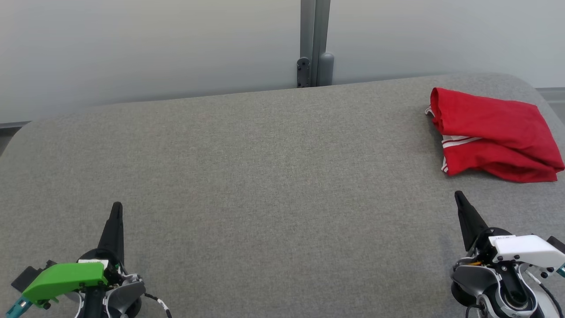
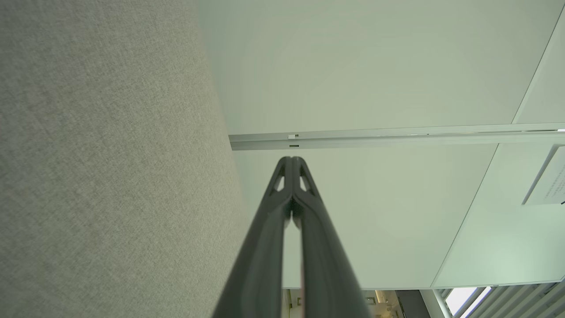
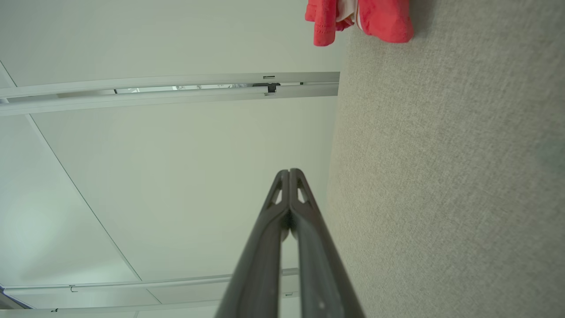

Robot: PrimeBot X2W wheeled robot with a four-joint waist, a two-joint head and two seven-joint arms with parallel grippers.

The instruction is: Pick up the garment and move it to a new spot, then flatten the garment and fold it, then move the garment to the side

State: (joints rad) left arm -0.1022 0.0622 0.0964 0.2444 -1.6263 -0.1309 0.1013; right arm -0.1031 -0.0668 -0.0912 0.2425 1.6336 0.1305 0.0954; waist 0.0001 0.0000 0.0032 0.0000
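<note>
You have a grey fabric bench point(image 1: 265, 154) before a pale wall point(image 1: 132, 44) with a grey post point(image 1: 314, 39). The red garment point(image 1: 494, 132) lies loosely folded at the bench's far right. Your left fingers point(image 1: 115, 225) and right fingers point(image 1: 467, 216) point forward near the front edge, pressed together and empty.

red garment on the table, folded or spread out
Folded, loosely: the red garment lies as a compact layered bundle at the far right of the grey table, not spread flat.
</note>
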